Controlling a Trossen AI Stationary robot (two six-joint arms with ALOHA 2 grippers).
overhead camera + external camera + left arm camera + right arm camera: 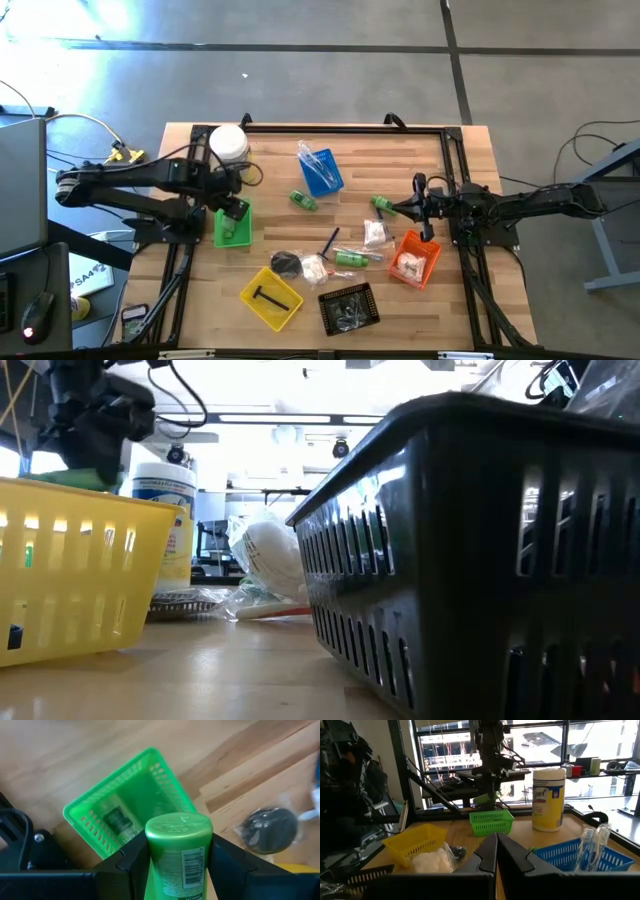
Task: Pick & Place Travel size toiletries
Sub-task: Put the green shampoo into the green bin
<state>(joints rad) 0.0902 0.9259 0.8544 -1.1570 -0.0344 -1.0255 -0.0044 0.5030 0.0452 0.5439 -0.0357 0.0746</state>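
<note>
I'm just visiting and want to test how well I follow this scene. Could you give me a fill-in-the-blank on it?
1. The left gripper holds a small ____ bottle between its fingers.
2. That bottle hangs above the ____ tray.
3. The right gripper's fingers are ____.
4. The toothbrushes lie in the ____ tray.

Missing words: green; green; shut; blue

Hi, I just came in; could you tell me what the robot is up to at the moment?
It is sorting travel toiletries into coloured trays. The left gripper is shut on a small green bottle and holds it above the green tray, where another bottle already lies. The right gripper waits shut on the table's right side, near the orange tray. More items lie loose on the table, and toothbrushes stand in the blue tray.
</note>
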